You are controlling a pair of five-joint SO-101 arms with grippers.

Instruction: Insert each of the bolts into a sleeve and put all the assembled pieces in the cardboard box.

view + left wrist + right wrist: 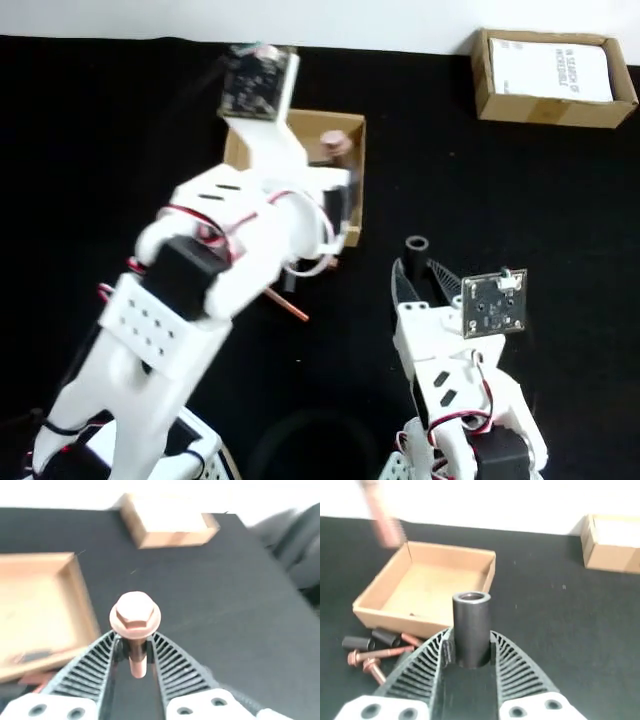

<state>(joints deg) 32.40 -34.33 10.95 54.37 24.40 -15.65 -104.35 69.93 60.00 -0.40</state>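
In your left gripper (134, 642): copper bolt (135, 617), pinched by shank, head free, raised over cardboard box (390, 616). Your right gripper (471, 636) is closed round black sleeve (471, 615), upright with bore facing up, probably so bolt can drop in. Bolt and sleeve are well apart. Spare bolts (367, 656) and spare sleeves (357, 643) lie just beside box front wall.

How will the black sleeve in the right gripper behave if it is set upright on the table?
The sleeve looks like a rigid metal tube, so it should not flex between the jaws of the right gripper. It is taller than wide, so upright it may tip if nudged. On its side it would probably roll, being round.
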